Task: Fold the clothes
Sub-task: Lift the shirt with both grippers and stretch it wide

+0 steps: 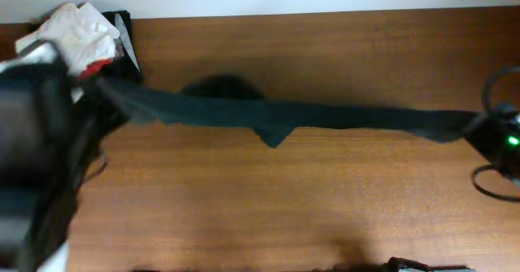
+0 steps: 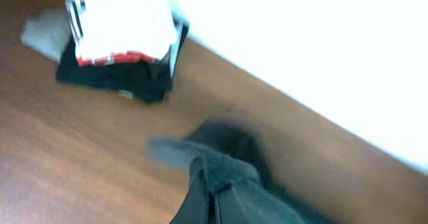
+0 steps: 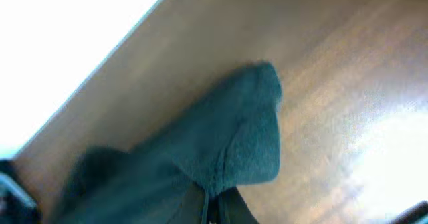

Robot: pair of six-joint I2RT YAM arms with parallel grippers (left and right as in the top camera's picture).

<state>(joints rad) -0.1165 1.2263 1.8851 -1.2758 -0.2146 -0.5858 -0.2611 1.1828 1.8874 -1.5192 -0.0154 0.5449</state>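
Observation:
The dark green T-shirt [image 1: 292,114] hangs stretched in a long narrow band above the wooden table [image 1: 268,199], from left to right. No lettering shows. My left gripper [image 1: 96,84] is shut on its left end, which shows in the left wrist view [image 2: 221,167] bunched over the closed fingers [image 2: 212,197]. My right gripper [image 1: 481,124] is shut on its right end, seen in the right wrist view [image 3: 241,137] draped over the closed fingers [image 3: 212,207]. A small fold of cloth [image 1: 273,135] sags from the band's middle.
A stack of folded clothes, white on black [image 1: 85,32], lies at the table's back left corner and shows in the left wrist view [image 2: 124,40]. Cables [image 1: 496,183] on my right arm show at the right edge. A white wall runs behind the table.

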